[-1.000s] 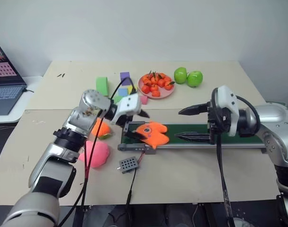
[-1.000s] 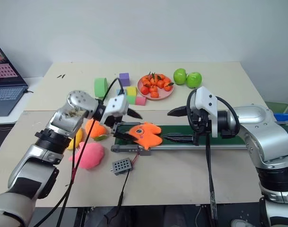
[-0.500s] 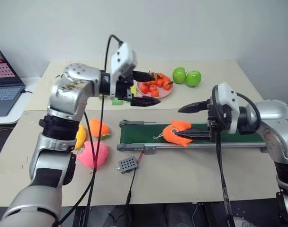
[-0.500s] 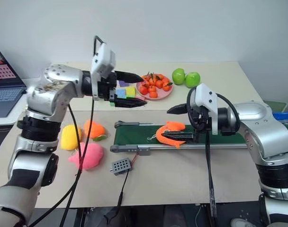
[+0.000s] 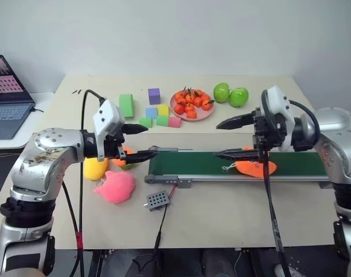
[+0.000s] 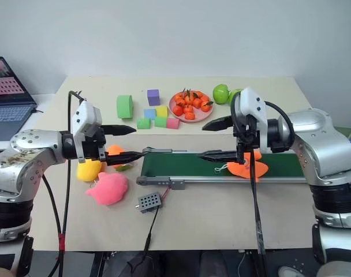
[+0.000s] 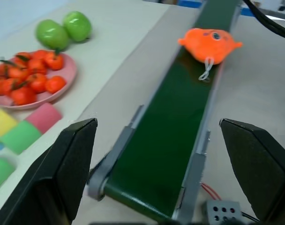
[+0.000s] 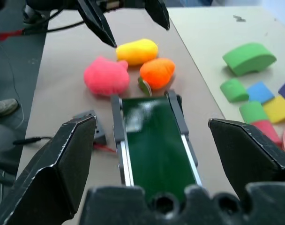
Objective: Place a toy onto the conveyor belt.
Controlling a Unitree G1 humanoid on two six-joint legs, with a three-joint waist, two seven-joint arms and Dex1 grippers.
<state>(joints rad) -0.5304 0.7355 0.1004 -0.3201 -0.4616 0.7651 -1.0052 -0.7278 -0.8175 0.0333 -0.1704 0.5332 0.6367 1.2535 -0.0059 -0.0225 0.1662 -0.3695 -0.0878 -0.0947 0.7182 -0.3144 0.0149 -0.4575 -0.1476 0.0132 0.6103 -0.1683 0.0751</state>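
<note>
A: While the toy (image 5: 253,168) lay at the conveyor belt (image 5: 198,163)'s left end a second ago, we now see it around the belt's middle, just under the right gripper (image 5: 230,138).

B: We agree. The left gripper (image 5: 142,141) has swung from over the belt to off its left end, fingers spread and empty. The right gripper's fingers also stand wide apart, pinching nothing.

A: In the left wrist view the toy's long axis lies across the belt, overhanging one rail.

B: It is neon orange, soft and lobed, with a small dark eye and a pale cord loop dangling.
</note>
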